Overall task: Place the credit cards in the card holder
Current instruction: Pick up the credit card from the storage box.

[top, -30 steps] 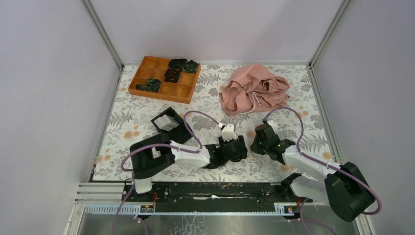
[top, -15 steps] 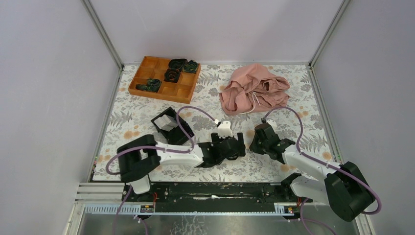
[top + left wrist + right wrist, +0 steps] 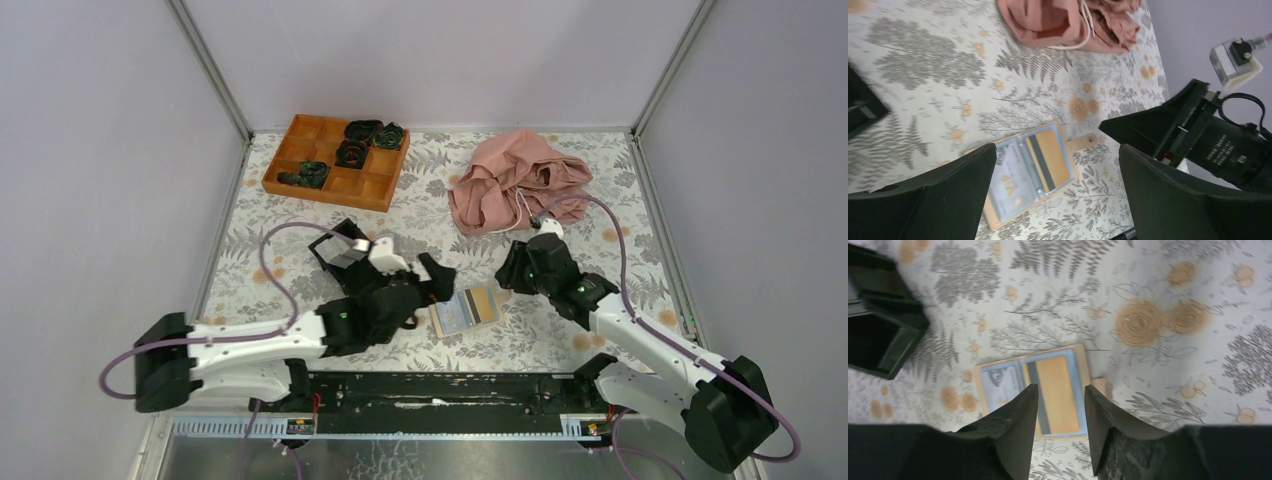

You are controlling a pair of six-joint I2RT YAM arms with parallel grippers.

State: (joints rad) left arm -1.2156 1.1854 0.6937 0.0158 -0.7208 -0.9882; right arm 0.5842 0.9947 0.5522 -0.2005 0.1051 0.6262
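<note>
Now both arms drawn back, uncovering card holder (image 3: 465, 311): open, flat on surface by middle of near edge. Two credit cards (image 3: 1013, 180) sit in its slots. Left tool (image 3: 1058, 150) spread wide, empty. Right tool (image 3: 1060, 388) slightly spread, empty. Insertion likely done here. Pale item in black box (image 3: 345, 255) may be more cards; cannot tell.

Reaches the left arm (image 3: 250, 345) low and forward-right, forearm almost level. Spreads the left gripper (image 3: 437, 283) wide, nothing between the left fingers (image 3: 948, 195). Stretches the right arm (image 3: 640, 340) forward-left, wrist tipped down. Holds the right gripper (image 3: 508, 275) with a narrow gap between the right fingers (image 3: 1013, 430), empty. Points both grippers toward each other, near but apart.
</note>
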